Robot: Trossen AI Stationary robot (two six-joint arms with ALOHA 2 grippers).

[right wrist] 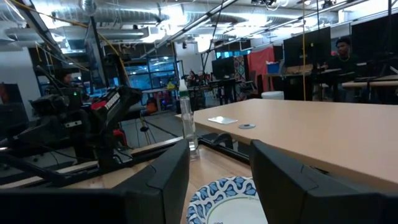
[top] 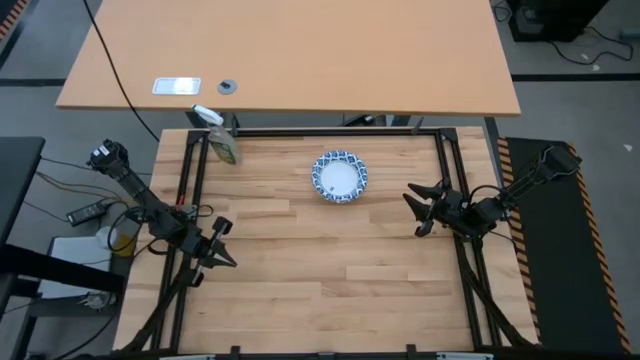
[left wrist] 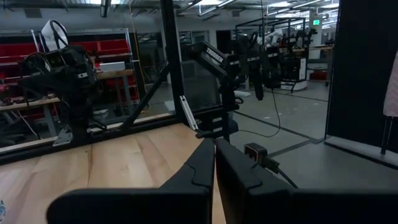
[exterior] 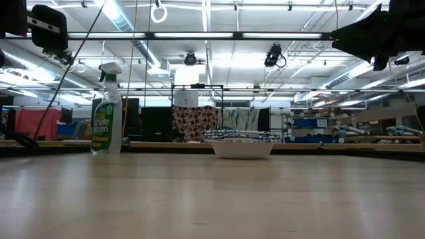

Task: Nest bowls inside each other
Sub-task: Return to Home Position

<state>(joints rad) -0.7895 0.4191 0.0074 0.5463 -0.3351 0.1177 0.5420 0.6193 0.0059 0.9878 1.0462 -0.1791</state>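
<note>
The bowls (top: 340, 177) stand as one stack at the table's far middle, white inside with blue-patterned rims. In the low view the bowls (exterior: 242, 143) sit one inside another, the lowest resting on its base on the wood. My left gripper (top: 225, 255) hovers shut at the table's left side, away from the stack; its fingers (left wrist: 214, 155) lie together. My right gripper (top: 414, 210) hovers open at the right side, pointing toward the stack. In the right wrist view the top bowl (right wrist: 227, 199) shows beyond the open right gripper (right wrist: 221, 168), apart from it.
A spray bottle (top: 218, 135) stands upright at the far left corner, also in the low view (exterior: 106, 113). Black frame rails (top: 330, 131) run along the table's edges. Beyond the far edge is a tan desk (top: 300, 60). A person (right wrist: 342, 53) sits far off in the room.
</note>
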